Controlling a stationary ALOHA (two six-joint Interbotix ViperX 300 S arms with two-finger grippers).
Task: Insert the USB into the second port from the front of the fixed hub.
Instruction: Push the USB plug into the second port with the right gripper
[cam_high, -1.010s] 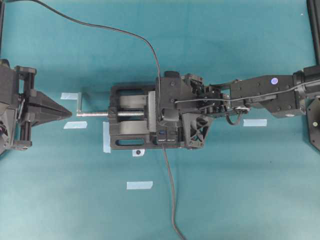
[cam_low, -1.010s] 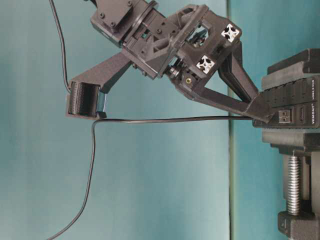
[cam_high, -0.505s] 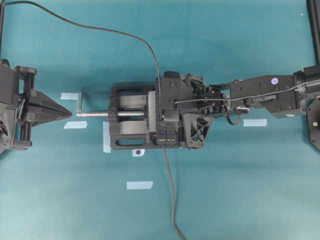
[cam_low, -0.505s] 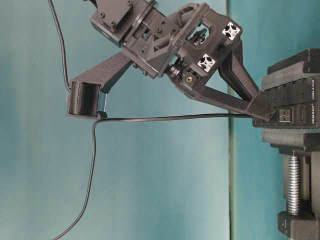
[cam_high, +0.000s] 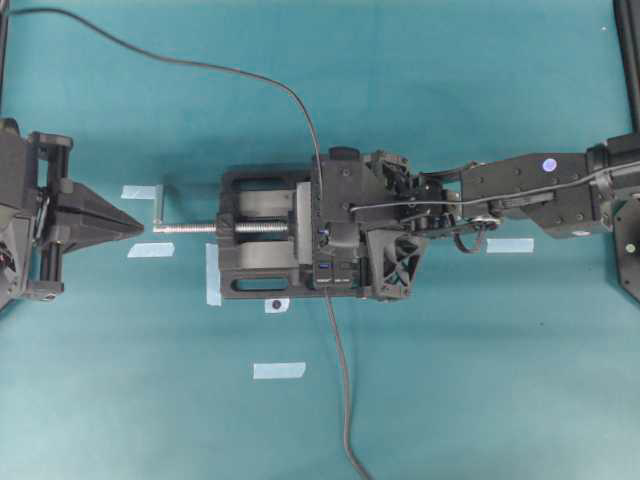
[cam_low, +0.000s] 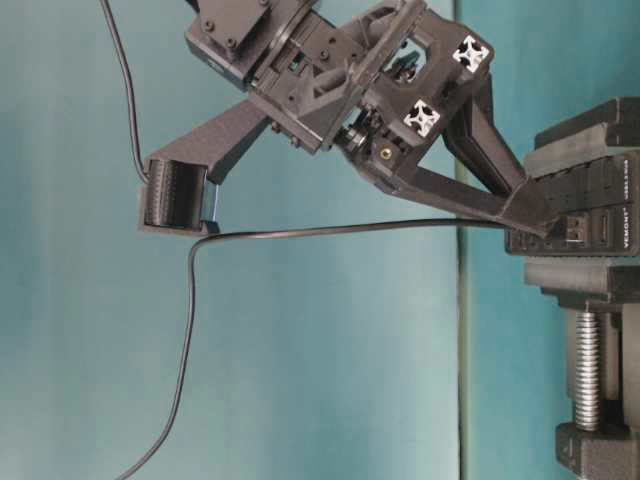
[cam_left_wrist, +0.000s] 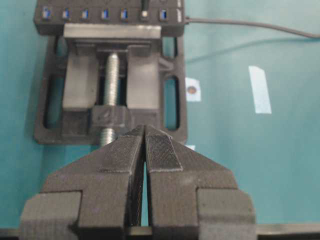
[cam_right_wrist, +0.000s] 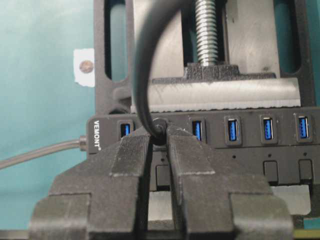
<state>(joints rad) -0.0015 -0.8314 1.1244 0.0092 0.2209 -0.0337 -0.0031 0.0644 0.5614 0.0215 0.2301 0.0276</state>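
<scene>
Black arms, ribbed wedge-tipped right tool (cam_right_wrist: 159, 150); white cross markers on wrist housing (purple dot on forearm).

Overhead, table-level side view, two close wrist views of vise (cam_high: 262, 245)

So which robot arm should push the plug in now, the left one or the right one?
Probably the right. The right gripper is shut on the USB, right at the fixed hub. The left gripper is shut on nothing, back beyond the vise.
</scene>
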